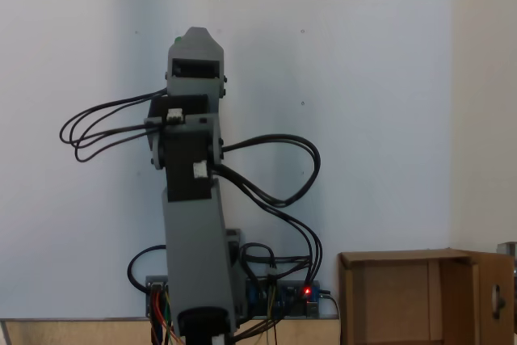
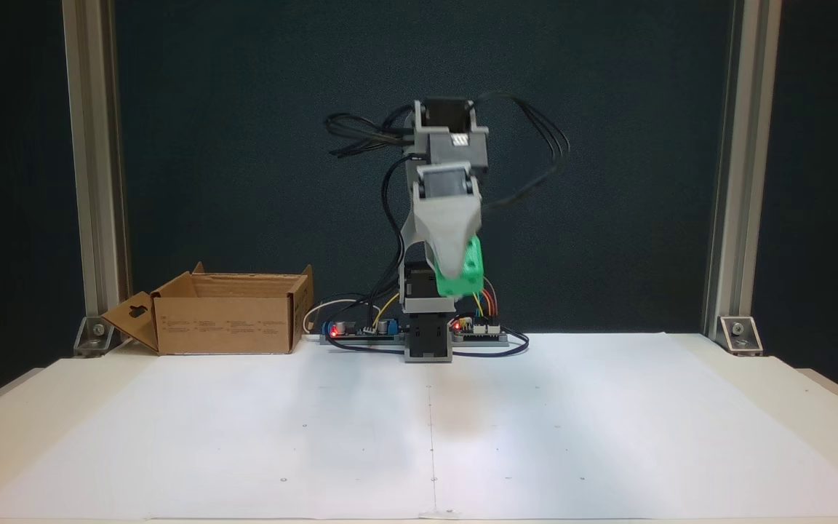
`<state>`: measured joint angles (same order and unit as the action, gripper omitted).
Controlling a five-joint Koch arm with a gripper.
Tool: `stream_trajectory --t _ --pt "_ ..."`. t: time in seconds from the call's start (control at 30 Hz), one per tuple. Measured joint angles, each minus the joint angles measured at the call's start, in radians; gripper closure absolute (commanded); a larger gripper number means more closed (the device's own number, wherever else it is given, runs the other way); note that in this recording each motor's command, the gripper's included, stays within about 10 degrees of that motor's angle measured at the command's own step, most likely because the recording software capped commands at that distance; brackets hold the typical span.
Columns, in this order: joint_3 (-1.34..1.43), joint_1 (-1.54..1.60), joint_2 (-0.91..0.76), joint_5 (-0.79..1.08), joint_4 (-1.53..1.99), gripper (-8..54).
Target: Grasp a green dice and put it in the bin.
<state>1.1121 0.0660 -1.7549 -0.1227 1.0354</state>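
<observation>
The green dice (image 2: 465,271) hangs high above the white table, in front of the arm's base. My gripper (image 2: 455,280) points downward and is shut on it, the grey finger covering the dice's left side. In a fixed view from above, a sliver of the green dice (image 1: 177,39) peeks out beside the gripper's far end (image 1: 194,38). The bin (image 2: 226,320) is a brown cardboard box with open flaps, standing on the table to the left of the arm's base and well apart from the gripper. From above, the bin (image 1: 420,296) shows its tan inner walls at lower right.
Circuit boards with red lights and coloured wires (image 2: 361,329) lie beside the arm's base (image 2: 428,342). Looping black cables (image 1: 275,175) hang off the arm. Aluminium posts (image 2: 95,182) stand at both back corners. White paper (image 2: 419,429) covers the table in front.
</observation>
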Motion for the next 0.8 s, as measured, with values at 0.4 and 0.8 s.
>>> stream_trajectory --t 0.4,0.8 --pt "0.000 -0.376 -0.063 0.011 -0.002 33.5" --pt "-0.008 -1.163 -0.106 0.198 -0.081 33.5"
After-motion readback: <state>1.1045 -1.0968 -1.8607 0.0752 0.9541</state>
